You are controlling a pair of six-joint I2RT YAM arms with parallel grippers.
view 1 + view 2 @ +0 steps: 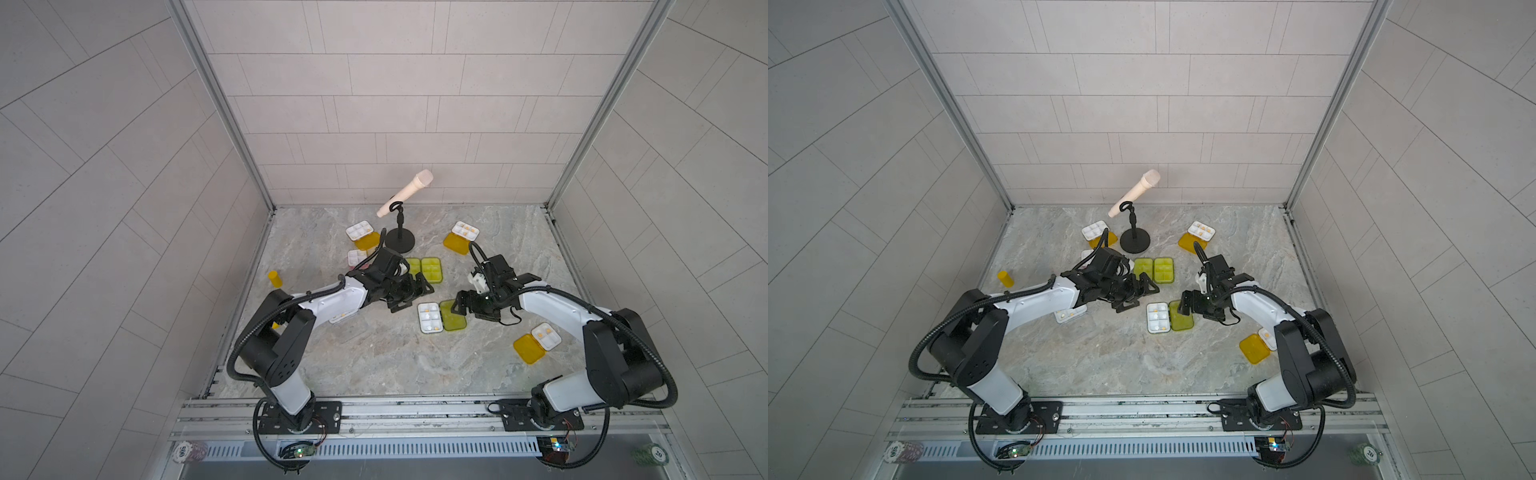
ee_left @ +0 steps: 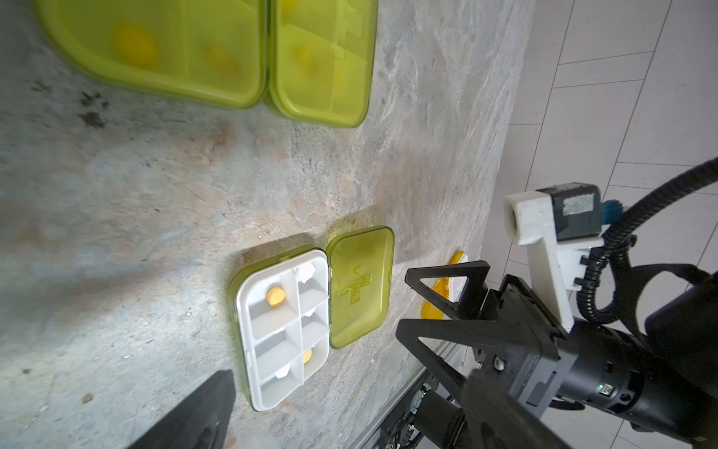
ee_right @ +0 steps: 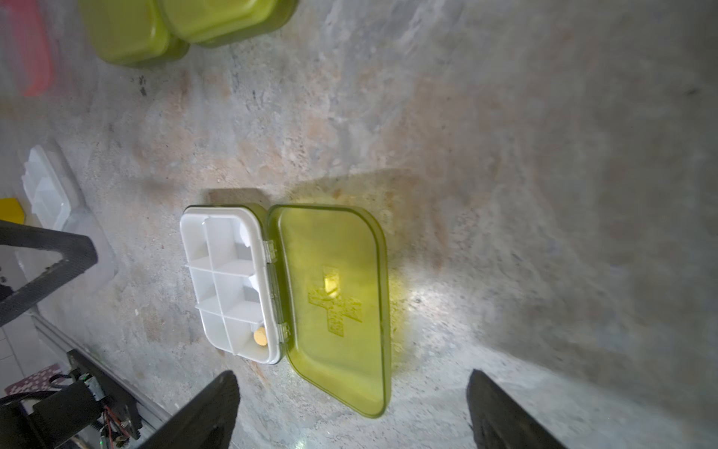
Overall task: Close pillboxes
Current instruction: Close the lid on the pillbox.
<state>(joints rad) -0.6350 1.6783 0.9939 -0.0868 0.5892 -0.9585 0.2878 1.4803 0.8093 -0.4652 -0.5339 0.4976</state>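
An open pillbox lies mid-table, its white tray (image 1: 430, 318) (image 3: 229, 280) beside its flat lime green lid (image 1: 451, 318) (image 3: 334, 307). My right gripper (image 1: 459, 305) (image 3: 351, 390) hovers open just above the lid's free end, touching nothing. My left gripper (image 1: 411, 296) (image 2: 349, 400) is open and empty, behind and to the left of the tray. Two closed lime green pillboxes (image 1: 424, 270) (image 2: 217, 50) sit side by side behind. Open orange-yellow pillboxes lie at back left (image 1: 361, 235), back right (image 1: 461, 237) and front right (image 1: 536, 343). The left arm partly hides a pink one (image 1: 356, 257) and a clear one (image 1: 345, 318).
A microphone (image 1: 409, 191) leans on a black stand (image 1: 400, 243) at the back middle. A small yellow cylinder bottle (image 1: 275, 279) stands near the left wall. Tiled walls close three sides and a metal rail (image 1: 415, 409) runs along the front.
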